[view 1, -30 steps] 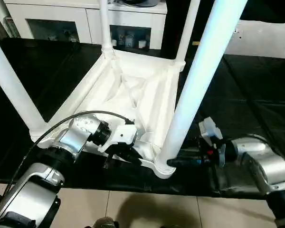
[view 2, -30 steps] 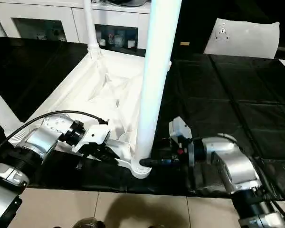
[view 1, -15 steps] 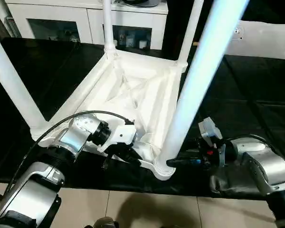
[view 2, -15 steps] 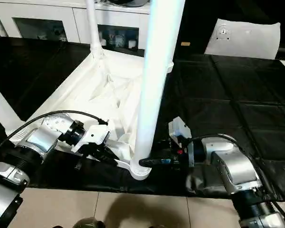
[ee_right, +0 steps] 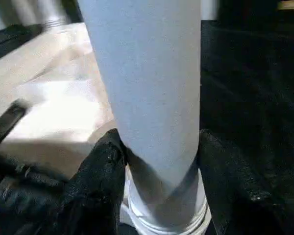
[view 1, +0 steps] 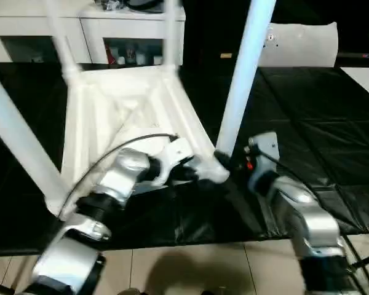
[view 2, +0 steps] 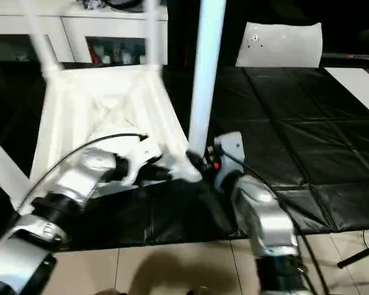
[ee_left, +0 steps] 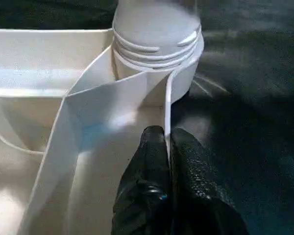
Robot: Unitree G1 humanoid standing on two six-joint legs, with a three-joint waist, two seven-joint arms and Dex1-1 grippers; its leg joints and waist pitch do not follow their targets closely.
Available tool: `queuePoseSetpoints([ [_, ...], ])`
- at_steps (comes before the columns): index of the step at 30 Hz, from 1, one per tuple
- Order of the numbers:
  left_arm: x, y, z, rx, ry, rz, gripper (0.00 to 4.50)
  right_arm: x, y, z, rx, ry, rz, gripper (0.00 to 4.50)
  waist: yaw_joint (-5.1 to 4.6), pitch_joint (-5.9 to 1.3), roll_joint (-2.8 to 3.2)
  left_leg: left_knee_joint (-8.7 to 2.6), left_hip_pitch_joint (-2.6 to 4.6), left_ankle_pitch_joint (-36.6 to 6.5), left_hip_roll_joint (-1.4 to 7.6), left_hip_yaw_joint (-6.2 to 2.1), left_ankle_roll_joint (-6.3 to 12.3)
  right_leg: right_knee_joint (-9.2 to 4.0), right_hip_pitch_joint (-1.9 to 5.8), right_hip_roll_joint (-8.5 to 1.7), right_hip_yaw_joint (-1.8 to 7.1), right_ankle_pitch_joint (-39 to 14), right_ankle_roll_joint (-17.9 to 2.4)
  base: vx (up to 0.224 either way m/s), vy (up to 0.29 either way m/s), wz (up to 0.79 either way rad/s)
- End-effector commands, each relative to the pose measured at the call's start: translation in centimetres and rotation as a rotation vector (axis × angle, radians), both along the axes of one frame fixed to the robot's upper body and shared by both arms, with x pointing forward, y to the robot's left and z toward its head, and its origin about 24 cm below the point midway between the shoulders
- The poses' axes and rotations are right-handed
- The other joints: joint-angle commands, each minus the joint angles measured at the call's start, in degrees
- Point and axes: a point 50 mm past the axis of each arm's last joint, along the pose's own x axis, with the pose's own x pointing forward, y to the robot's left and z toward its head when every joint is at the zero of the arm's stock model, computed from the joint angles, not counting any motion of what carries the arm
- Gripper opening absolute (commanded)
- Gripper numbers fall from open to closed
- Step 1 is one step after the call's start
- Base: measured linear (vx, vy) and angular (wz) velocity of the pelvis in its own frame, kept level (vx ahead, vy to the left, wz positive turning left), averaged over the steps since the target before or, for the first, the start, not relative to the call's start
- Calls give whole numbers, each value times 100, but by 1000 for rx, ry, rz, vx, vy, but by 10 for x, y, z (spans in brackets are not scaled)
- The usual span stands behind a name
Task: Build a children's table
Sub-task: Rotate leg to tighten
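Black mat (view 1: pixel 332 117): covers the work surface; everything below rests on it.

White cabinets (view 1: pixel 104 37): along the far edge, glass doors, not part of the work.

Flat white panel (view 1: pixel 301 43): leaning at the far right, well apart from the work.

Children's table (view 1: pixel 120 110): white plastic, lying upside down on the mat, X-ribbed underside facing up, legs rising from the corner sockets. Three legs rise at the other corners; their seating cannot be judged.

Near leg (view 1: pixel 243 80): long tapered tube, standing in the near corner socket (ee_left: pixel 157 54) closest to the right arm. In the left wrist view the leg's ridged base sits in the socket, with ridges showing above the rim.

Right gripper (ee_right: pixel 157 161): closed, one black finger on each side of the near leg just above the socket — grasping the leg low down.

Left gripper (ee_left: pixel 167 147): pinched shut on the thin upright rim wall of the table just beside that socket, steadying the top.

Step in hand, as a judgement: seating or tightening the last leg in its socket, one arm bracing, the other working the leg.

Next move, as a judgement — the right gripper needs a firm hold while the leg is turned or pressed straight down; the left must keep the top from sliding on the mat.
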Motion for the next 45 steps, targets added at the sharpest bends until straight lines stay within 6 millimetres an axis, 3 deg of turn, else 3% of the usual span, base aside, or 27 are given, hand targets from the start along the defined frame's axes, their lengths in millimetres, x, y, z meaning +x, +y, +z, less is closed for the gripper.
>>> queuePoseSetpoints([
  [1, -2, -42, 25, -120, -93, -52, 0, -7, 43, -13, 60, 107, 132, 186, 12, -280, 12, -443, 26, -1377, 319, -185, 95, -632, 160, -551, 342, -2430, -706, 0, 0, 0],
  [2, -2, -42, 25, -113, -98, -50, 0, -6, 45, -12, 60, 99, 132, 186, 15, -287, 11, -442, 19, -1279, 330, -179, 126, -603, 172, -547, 359, -2126, -766, 0, 0, 0],
  [3, -3, -42, 24, -97, -108, -51, 0, -6, 47, -9, 50, 75, 133, 242, 17, -304, 11, -435, 11, -1148, 339, -169, 161, -564, 186, -538, 369, -1773, -855, 0, 0, 0],
  [6, -4, -34, 21, -68, -108, -63, 0, -7, 39, -7, 56, 36, 141, 267, 34, -340, 9, -413, -23, -703, 330, -149, 314, -473, 252, -546, 376, -869, -1067, 0, 0, 0],
  [9, -5, -24, 20, -66, -100, -77, 0, -10, 25, -7, 38, 11, 140, 301, 66, -344, 24, -405, -32, -558, 336, -138, 422, -442, 285, -554, 375, -521, -1195, 0, 0, 0],
  [14, -9, -5, 17, -29, -102, -149, 0, -14, -5, -6, 5, -44, 159, 333, 77, -329, 19, -410, -26, -693, 341, -127, 441, -471, 286, -550, 377, -741, -1176, 0, 0, 0],
  [18, -12, 6, 21, -45, -94, -228, 0, -20, -26, -1, -16, -83, 276, 374, 102, -352, 18, -390, -40, -588, 348, -129, 511, -430, 298, -550, 367, -518, -1256, 0, 0, 0],
  [22, -19, 14, 20, -8, -79, -352, 0, -27, -35, 5, -38, -106, 421, 418, 125, -382, 13, -348, -68, -365, 357, -116, 704, -365, 293, -557, 369, -24, -1365, 0, 0, 0],
  [25, -27, 24, 16, 37, -40, -497, 0, -34, -44, 8, -71, -95, 584, 418, 169, -366, 38, -354, -51, -447, 378, -114, 708, -378, 274, -552, 361, -159, -1377, 0, 0, 0],
  [27, -30, 28, 16, 62, -22, -575, 0, -38, -49, 9, -89, -84, 683, 418, 225, -364, 15, -357, -30, -556, 392, -115, 671, -380, 267, -558, 356, -321, -1369, 0, 0, 0],
  [32, -32, 31, 16, 106, -10, -657, 0, -42, -54, 10, -88, -67, 791, 418, 320, -369, 11, -357, -20, -570, 420, -108, 619, -374, 255, -581, 355, -430, -1356, 0, 0, 0],
  [33, -33, 32, 16, 118, -5, -681, 0, -42, -54, 9, -87, -61, 823, 392, 344, -368, 4, -355, -17, -576, 415, -103, 591, -373, 249, -579, 354, -453, -1347, 0, 0, 0],
  [36, -35, 32, 16, 140, 10, -752, 0, -43, -53, 10, -72, -42, 909, 379, 385, -372, -9, -346, -34, -584, 401, -94, 586, -382, 265, -577, 347, -568, -1306, 0, 0, 0],
  [45, -33, 29, 19, 160, 3, -821, 0, -45, -46, 10, -57, -4, 1063, 293, 418, -404, -62, -321, -51, -376, 397, -97, 648, -338, 264, -578, 329, -404, -1295, 0, 0, 0],
])
